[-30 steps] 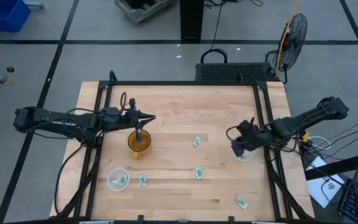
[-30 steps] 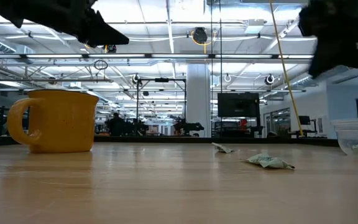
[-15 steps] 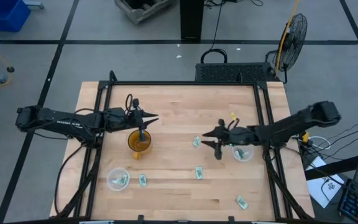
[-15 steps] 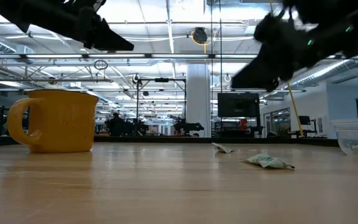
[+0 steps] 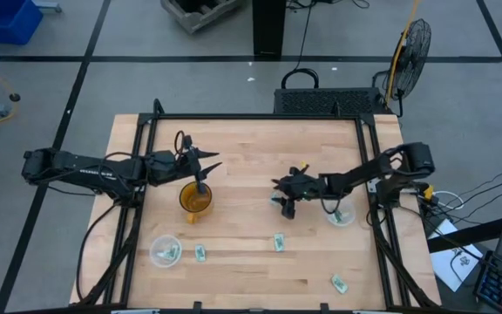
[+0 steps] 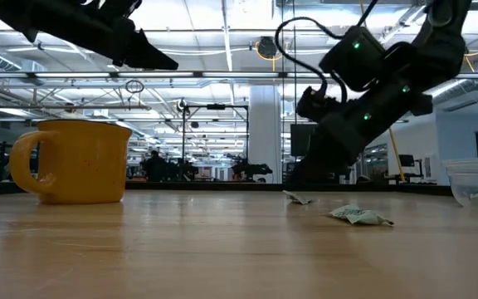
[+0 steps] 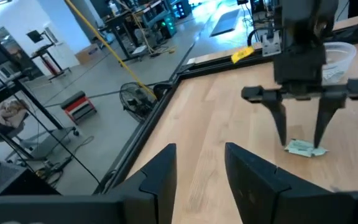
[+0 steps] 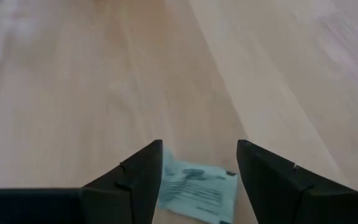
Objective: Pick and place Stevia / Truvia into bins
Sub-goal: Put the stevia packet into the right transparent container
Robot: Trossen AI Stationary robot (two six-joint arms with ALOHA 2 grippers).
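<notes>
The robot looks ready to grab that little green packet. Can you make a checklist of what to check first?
1. Right gripper open: ok, fingers spread apart.
2. Sachet sits between those fingers: ok in the right wrist view.
3. Fingertips down at the wood: ok, down beside the sachet.
4. Clear bin by the right arm ready to take it: ok, upright on the table.
5. Left gripper out of the way: ok, it hangs above the amber cup, open.
6. Other sachets too close: ok, the nearest lies well apart.

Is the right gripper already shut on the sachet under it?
No, the right gripper is open, its fingers either side of the sachet lying flat on the table.
</notes>
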